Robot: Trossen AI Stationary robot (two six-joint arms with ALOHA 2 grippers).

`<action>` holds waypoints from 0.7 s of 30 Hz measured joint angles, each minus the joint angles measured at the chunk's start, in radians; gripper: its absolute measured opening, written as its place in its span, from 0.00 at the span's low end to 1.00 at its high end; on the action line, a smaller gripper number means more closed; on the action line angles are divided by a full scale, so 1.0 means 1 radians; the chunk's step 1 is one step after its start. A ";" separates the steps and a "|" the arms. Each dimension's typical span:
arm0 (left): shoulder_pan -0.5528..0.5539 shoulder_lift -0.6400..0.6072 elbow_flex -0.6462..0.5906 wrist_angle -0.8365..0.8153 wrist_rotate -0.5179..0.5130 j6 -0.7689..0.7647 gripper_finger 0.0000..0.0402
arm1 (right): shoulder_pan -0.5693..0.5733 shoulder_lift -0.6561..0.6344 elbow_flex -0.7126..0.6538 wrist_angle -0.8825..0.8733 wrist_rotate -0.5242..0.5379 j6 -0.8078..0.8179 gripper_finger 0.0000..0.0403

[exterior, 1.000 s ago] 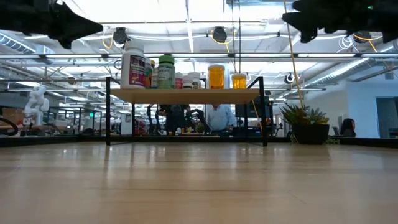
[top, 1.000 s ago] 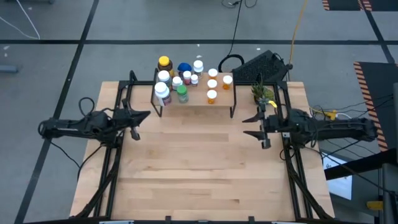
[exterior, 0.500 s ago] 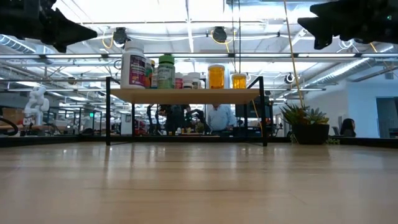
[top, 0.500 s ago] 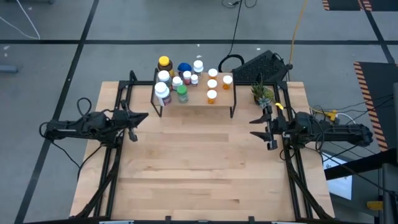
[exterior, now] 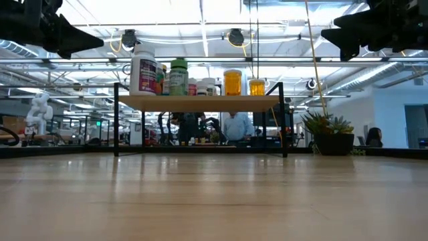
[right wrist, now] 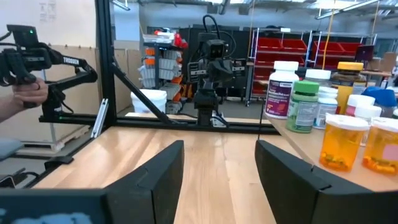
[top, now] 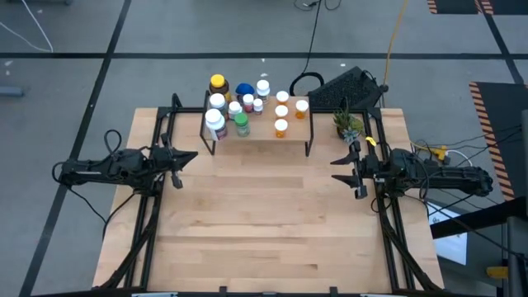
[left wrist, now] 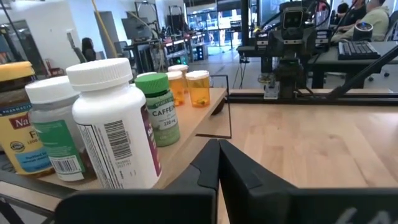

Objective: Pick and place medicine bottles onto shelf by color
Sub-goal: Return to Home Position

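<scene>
the bare surface [top: 272, 214] between the closed left end effector [top: 176, 157] and open right end effector [top: 346, 172] suggests sorting is finished, every one of the medicine bottles [top: 239, 110] on the shelf [top: 293, 140] ahead.

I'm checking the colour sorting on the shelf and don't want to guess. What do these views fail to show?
- Low view: rear bottles hidden behind the front row on the shelf.
- High view: bottle labels too small to read.
- Left wrist view: the yellow-capped bottle is cut by the edge.
- Right wrist view: the orange bottles have their far neighbours cut off.
</scene>
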 joint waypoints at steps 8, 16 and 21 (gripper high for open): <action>0.000 0.000 0.000 0.029 0.000 0.018 0.04 | 0.000 0.000 0.000 -0.026 -0.003 0.010 0.48; 0.000 -0.014 -0.041 0.016 0.001 -0.008 0.05 | 0.000 -0.017 0.000 -0.046 -0.054 0.010 0.48; 0.000 -0.073 -0.106 0.074 0.001 -0.005 0.05 | 0.000 -0.057 0.000 -0.070 -0.056 0.018 0.48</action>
